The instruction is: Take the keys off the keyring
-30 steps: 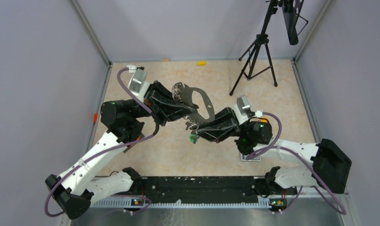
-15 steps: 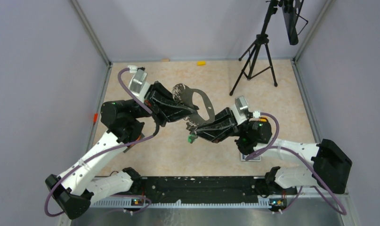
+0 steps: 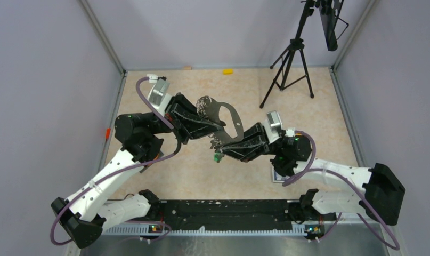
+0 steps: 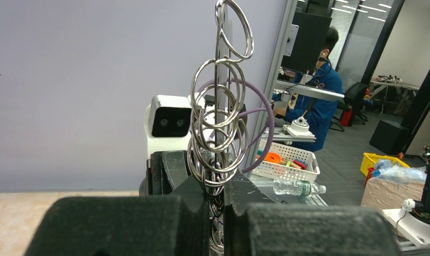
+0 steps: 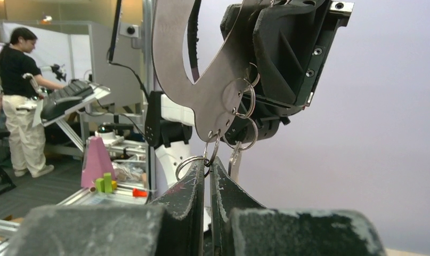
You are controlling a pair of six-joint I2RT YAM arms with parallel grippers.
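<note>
Keyring (image 3: 227,113), a flat grey D-shaped plate, hangs in the air above the table (image 3: 314,120), caught between both arms. A stack of split rings (image 4: 218,133) sits along its scalloped edge. The left gripper (image 3: 215,128) is clamped on the plate, which shows edge-on between its fingers in the wrist view. The right gripper (image 3: 221,145), just below, has its jaws pressed together on one small ring (image 5: 191,162) dangling from the lowest hole. A silvery key (image 5: 234,160) hangs just beside its fingertip, and a green-headed key (image 3: 218,157) dangles under it.
</note>
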